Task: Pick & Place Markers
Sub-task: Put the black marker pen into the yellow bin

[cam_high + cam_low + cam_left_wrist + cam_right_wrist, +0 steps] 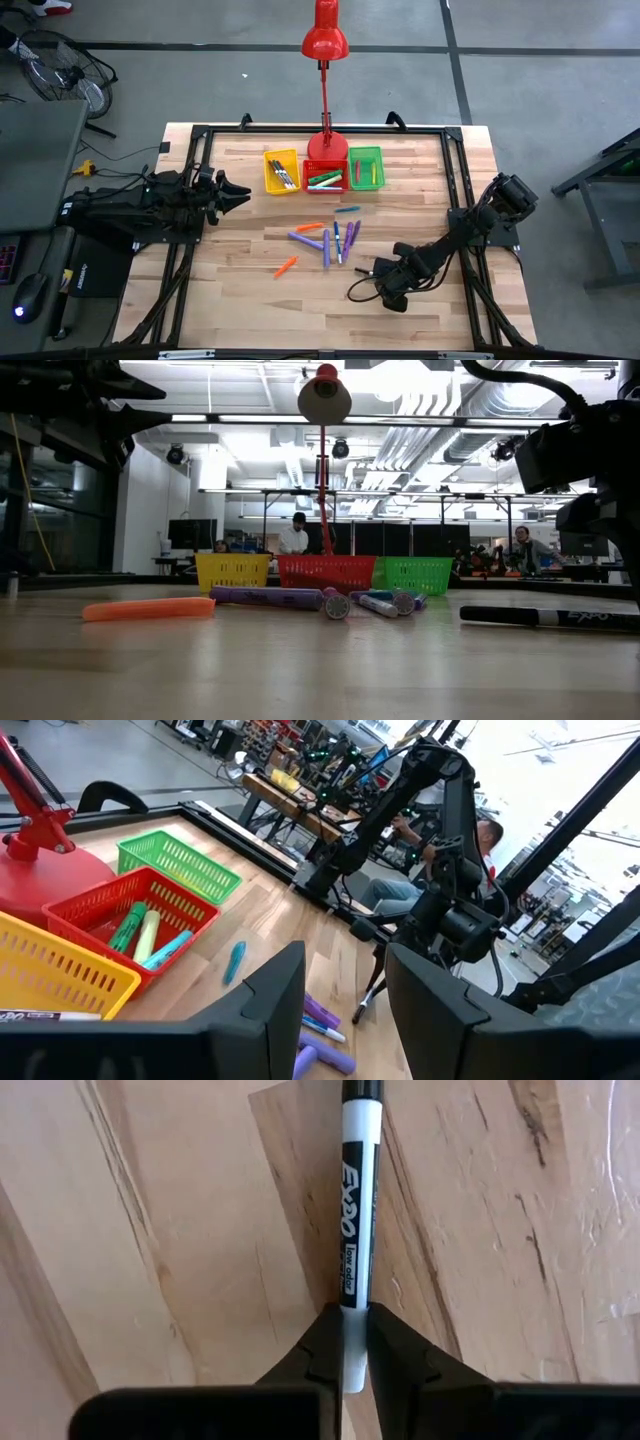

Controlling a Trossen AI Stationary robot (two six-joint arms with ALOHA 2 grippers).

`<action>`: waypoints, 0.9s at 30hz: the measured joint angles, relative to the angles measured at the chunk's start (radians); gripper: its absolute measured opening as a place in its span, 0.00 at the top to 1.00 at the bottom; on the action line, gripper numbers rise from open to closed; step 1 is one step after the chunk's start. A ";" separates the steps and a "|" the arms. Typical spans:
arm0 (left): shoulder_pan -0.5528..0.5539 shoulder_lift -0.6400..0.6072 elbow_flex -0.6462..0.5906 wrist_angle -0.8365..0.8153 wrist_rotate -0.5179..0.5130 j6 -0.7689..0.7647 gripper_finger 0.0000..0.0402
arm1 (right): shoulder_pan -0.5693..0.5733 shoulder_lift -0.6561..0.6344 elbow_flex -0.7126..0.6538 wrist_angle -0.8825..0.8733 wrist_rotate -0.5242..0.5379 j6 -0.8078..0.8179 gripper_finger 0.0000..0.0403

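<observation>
Lying flat on the wooden table [240, 300], a black-capped white marker [358, 1210] is being clamped between the right gripper [354, 1342] fingers. Leftward, the left gripper [345, 1010] is hovering with fingers apart near the yellow bin [282, 171], while loose markers [325, 240] are resting mid-table.
</observation>
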 joint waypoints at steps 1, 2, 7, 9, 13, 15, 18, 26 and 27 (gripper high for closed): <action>0.000 0.000 0.000 0.000 0.000 0.000 0.66 | 0.000 -0.003 0.000 -0.002 0.002 0.008 0.95; 0.000 0.000 0.000 0.000 0.000 0.000 0.66 | 0.000 -0.009 -0.002 -0.004 0.005 0.013 0.96; 0.000 0.000 0.000 0.000 0.000 0.000 0.66 | -0.005 -0.023 -0.006 -0.012 0.010 0.039 0.96; 0.000 0.000 0.000 0.000 0.000 -0.001 0.66 | -0.009 -0.023 -0.006 -0.012 0.005 0.043 0.96; 0.000 0.000 0.000 0.000 0.000 -0.001 0.66 | -0.014 -0.025 -0.006 -0.013 -0.003 0.045 0.96; 0.000 0.000 0.000 0.000 0.000 -0.004 0.66 | -0.014 -0.029 -0.006 -0.013 -0.004 0.044 0.96; 0.000 0.000 0.000 0.000 0.000 -0.004 0.66 | -0.014 -0.043 -0.005 -0.015 -0.010 0.045 0.96; 0.000 0.000 0.000 0.000 0.000 -0.007 0.66 | -0.016 -0.113 -0.009 -0.078 0.041 0.085 0.96; 0.000 0.000 0.000 0.000 0.000 -0.007 0.66 | -0.016 -0.120 -0.008 -0.085 0.042 0.088 0.96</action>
